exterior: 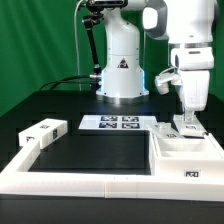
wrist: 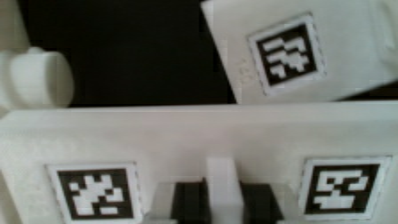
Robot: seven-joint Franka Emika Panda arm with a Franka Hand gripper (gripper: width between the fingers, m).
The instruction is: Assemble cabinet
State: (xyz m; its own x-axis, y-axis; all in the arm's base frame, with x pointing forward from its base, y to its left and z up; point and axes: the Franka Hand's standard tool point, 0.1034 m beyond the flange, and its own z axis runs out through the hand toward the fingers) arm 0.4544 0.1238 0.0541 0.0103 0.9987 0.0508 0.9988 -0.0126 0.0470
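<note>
The white cabinet (exterior: pixel 185 150) stands at the exterior view's right, inside the border rail. My gripper (exterior: pixel 186 124) reaches straight down onto a tagged panel behind it. In the wrist view my dark fingers (wrist: pixel 191 202) stand on either side of a thin upright white handle in the middle of a panel and press against it. That piece (wrist: pixel 196 140) carries two tags, one on each side of the fingers. A second white tagged panel (wrist: pixel 285 50) lies beyond it. A rounded white part (wrist: pixel 32 80) shows off to one side.
A loose white tagged block (exterior: pixel 41 132) lies on the black table at the exterior view's left. The marker board (exterior: pixel 110 123) lies in front of the robot base (exterior: pixel 122 70). A long low white border rail (exterior: pixel 80 182) runs along the front.
</note>
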